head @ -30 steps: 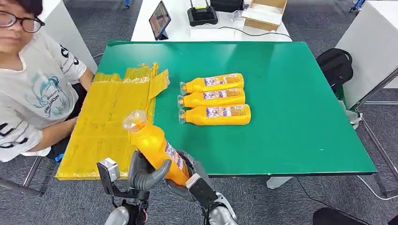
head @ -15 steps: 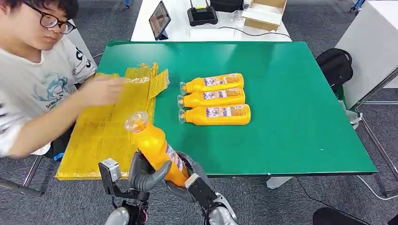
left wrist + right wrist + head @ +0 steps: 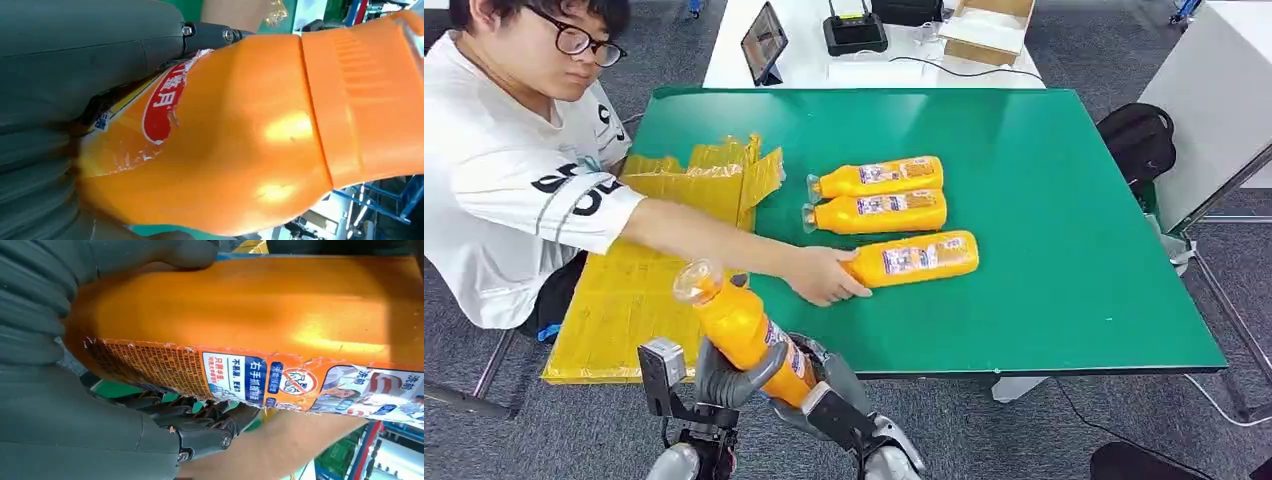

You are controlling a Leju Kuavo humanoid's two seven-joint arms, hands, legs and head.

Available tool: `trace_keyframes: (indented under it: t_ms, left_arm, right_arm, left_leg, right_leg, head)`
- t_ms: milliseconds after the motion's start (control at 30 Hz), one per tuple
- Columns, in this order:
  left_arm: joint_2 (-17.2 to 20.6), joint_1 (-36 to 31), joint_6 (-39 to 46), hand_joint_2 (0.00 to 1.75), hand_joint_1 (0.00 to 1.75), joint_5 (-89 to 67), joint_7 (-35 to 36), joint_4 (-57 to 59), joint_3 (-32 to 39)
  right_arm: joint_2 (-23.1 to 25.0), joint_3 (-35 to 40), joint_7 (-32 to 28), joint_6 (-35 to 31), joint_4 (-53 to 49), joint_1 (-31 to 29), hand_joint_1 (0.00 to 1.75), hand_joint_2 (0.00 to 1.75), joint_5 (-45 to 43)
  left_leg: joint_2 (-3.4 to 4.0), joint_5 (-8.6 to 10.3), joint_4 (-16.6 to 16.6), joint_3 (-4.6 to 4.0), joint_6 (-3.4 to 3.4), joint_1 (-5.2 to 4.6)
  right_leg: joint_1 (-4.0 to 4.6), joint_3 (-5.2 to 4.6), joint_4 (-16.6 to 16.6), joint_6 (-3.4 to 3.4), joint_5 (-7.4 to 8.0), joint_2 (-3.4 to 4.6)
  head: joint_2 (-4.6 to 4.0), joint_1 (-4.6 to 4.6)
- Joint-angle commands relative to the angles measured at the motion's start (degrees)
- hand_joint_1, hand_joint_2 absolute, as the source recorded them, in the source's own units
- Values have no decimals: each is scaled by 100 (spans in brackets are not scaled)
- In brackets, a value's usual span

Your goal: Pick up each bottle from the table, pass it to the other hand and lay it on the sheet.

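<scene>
Gripping one orange bottle together, the left hand and right hand hold it tilted above the green table's near edge, beside the yellow sheet. A person's hand rests on the nearest of three lying bottles; the table's right side lies bare.

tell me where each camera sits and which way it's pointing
Head view: high on the robot, looking forward and down at the green table; left hand and right hand both grip the held bottle.
Left wrist view: behind the left hand, facing the held bottle.
Right wrist view: behind the right hand, facing the bottle's label.
All three share that bottle.
</scene>
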Motion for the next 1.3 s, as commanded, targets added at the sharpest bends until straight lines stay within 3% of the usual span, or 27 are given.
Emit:
trace_keyframes:
  t_ms: [33, 533, 567, 600, 1300]
  left_arm:
    - [54, -282, -129, 175, 0, 55, 77, 413, -153]
    - [52, -276, -284, 175, 2, 224, 75, 400, -137]
    - [50, -276, -323, 175, 47, 273, 80, 399, -131]
    - [58, -280, -353, 175, 175, 291, 80, 398, -141]
    - [105, -258, -522, 175, 175, 198, -10, 303, -181]
  right_arm:
    - [-137, 482, 27, 26, 287, -87, 175, 175, 79]
    - [-131, 480, 31, 27, 372, -105, 175, 175, 71]
    - [-131, 471, 30, 24, 391, -108, 175, 175, 65]
    - [-126, 460, 29, 32, 417, -115, 175, 175, 54]
    - [-125, 11, 122, -269, 201, -196, 175, 175, 298]
  left_leg:
    - [-2, -7, -7, 27, 7, 0]
    - [-4, -9, -6, 31, 8, 1]
    - [-4, -5, -6, 22, 6, 0]
    - [-3, -3, -6, 17, 5, 0]
    - [-2, -2, -4, 13, 5, -2]
  right_leg:
    - [4, 29, -8, -15, -7, -9]
    - [6, 34, -8, -17, -10, -11]
    - [4, 25, -7, -13, -6, -10]
    - [3, 19, -6, -11, -4, -8]
    - [1, 14, -3, -10, -4, -7]
  head:
    - [0, -2]
    - [0, -2]
    - [0, -2]
    - [0, -2]
    - [0, 0]
